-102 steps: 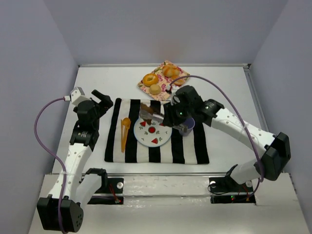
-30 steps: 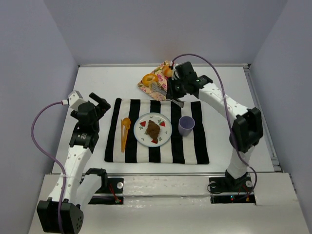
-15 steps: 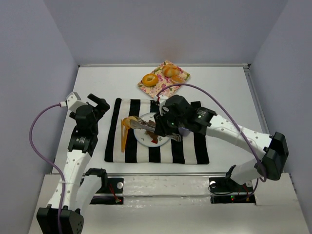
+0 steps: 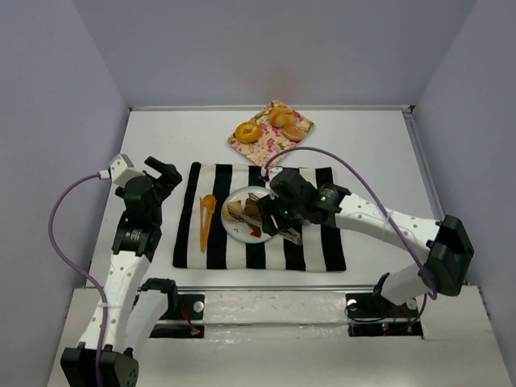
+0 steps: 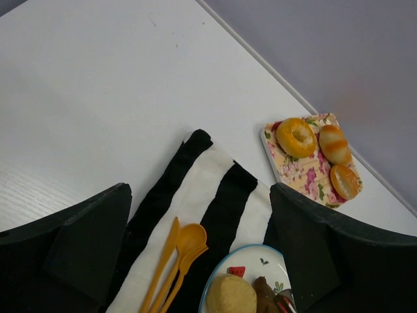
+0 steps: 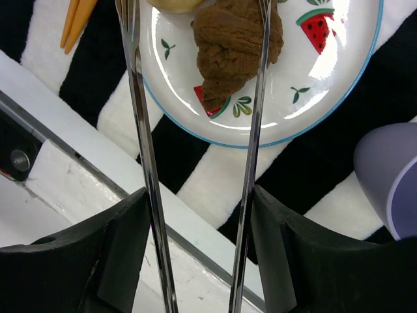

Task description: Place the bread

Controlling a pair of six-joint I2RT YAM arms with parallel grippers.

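A white plate (image 4: 239, 232) with watermelon prints sits on the striped cloth (image 4: 211, 250). On it lie a brown croissant (image 4: 252, 209) and a yellow bun (image 4: 235, 212), side by side. My right gripper (image 4: 286, 219) is partly open, holding metal tongs (image 6: 139, 130). The tong arms stand apart on either side of the croissant (image 6: 236, 39), with the bun (image 6: 172, 5) just past their tips. My left gripper (image 4: 159, 173) is open and empty over the table left of the cloth. It sees the bun (image 5: 231, 295) and plate (image 5: 260, 259).
A floral tray (image 4: 270, 143) at the back holds a ring-shaped bread (image 4: 247, 131) and two rolls. Orange plastic cutlery (image 4: 206, 216) lies on the cloth left of the plate. A purple cup (image 6: 391, 176) stands right of the plate, under my right arm.
My right arm fetched the yellow bun from the tray with the tongs. The bun now lies on the plate beside the croissant. The left arm has barely moved.
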